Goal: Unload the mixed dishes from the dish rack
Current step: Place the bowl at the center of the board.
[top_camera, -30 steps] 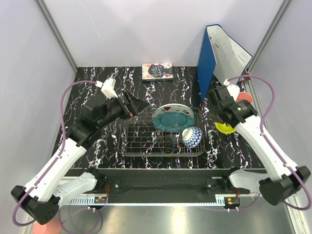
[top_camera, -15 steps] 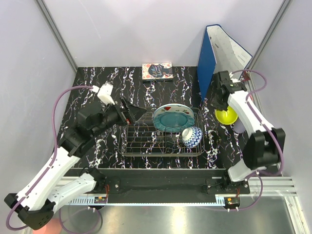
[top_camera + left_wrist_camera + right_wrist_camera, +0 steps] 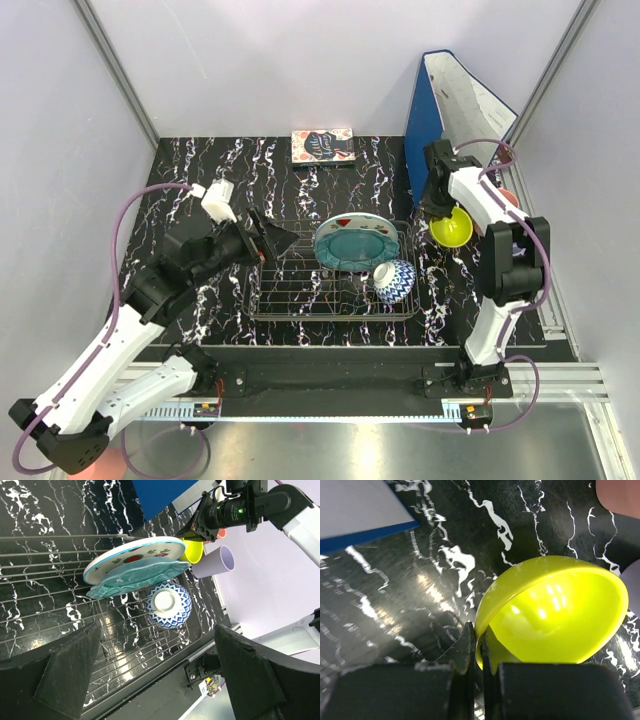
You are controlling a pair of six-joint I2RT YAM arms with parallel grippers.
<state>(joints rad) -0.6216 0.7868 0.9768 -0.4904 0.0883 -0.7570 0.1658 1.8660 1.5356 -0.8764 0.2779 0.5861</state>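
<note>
The grey wire dish rack holds the teal scalloped plate, the white plate with watermelon marks leaning behind it, and the blue-white bowl upside down. All three show in the left wrist view: teal plate, white plate, bowl. My left gripper is open and empty above the rack's left end. My right gripper is shut on the rim of the yellow-green bowl, holding it tilted right of the rack. The pink cup and the lilac cup stand beyond it.
A blue binder stands upright at the back right, close to the right gripper. A patterned book lies at the back edge. The side walls are near on both sides. The black marbled table shows left of the rack.
My right arm has folded back toward the binder, carrying the yellow-green bowl farther from me. My left gripper has shifted slightly over the rack's left end.
</note>
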